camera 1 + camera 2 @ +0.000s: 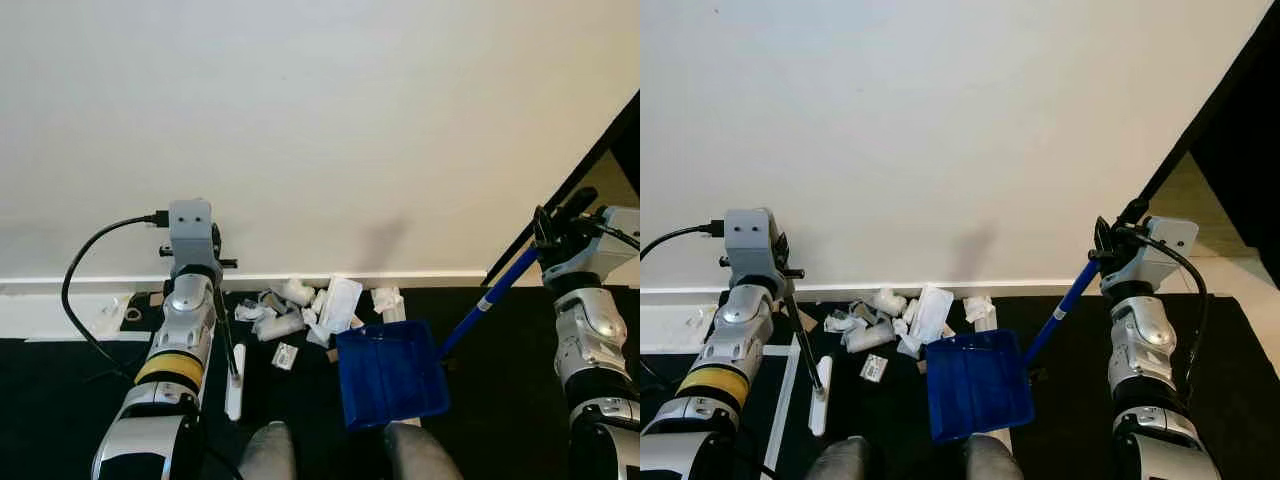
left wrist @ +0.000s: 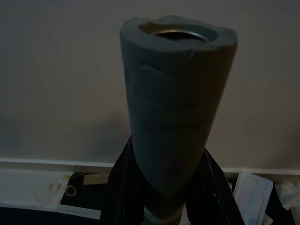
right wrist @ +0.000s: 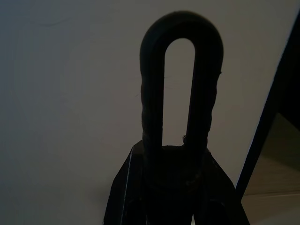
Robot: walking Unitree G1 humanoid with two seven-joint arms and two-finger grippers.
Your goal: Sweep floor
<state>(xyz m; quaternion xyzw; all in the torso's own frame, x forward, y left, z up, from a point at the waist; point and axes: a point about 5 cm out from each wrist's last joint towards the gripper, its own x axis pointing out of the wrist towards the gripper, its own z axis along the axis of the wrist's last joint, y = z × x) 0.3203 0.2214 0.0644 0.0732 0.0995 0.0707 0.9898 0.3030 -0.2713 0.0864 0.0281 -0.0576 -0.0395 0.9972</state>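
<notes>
My left gripper (image 1: 216,256) is shut on the grey foam grip (image 2: 173,112) of a broom. Its thin black rod slants down to a white broom head (image 1: 235,386) on the dark floor. On the other side, my right gripper (image 1: 549,236) is shut on the blue dustpan handle (image 1: 490,300), whose black loop end (image 3: 180,79) sticks up past the fingers. The blue dustpan (image 1: 390,373) rests on the floor in front of me, its mouth toward a pile of white crumpled paper and wrappers (image 1: 300,308) lying against the baseboard. The broom head stands to the left of the pile.
A white wall (image 1: 320,130) with a baseboard (image 1: 440,276) closes the far side. To the right is a dark doorway edge (image 1: 600,150). A black cable (image 1: 80,300) loops at the left. A clear bag lies on the white strip (image 1: 105,318). My grey feet (image 1: 270,450) show at the bottom.
</notes>
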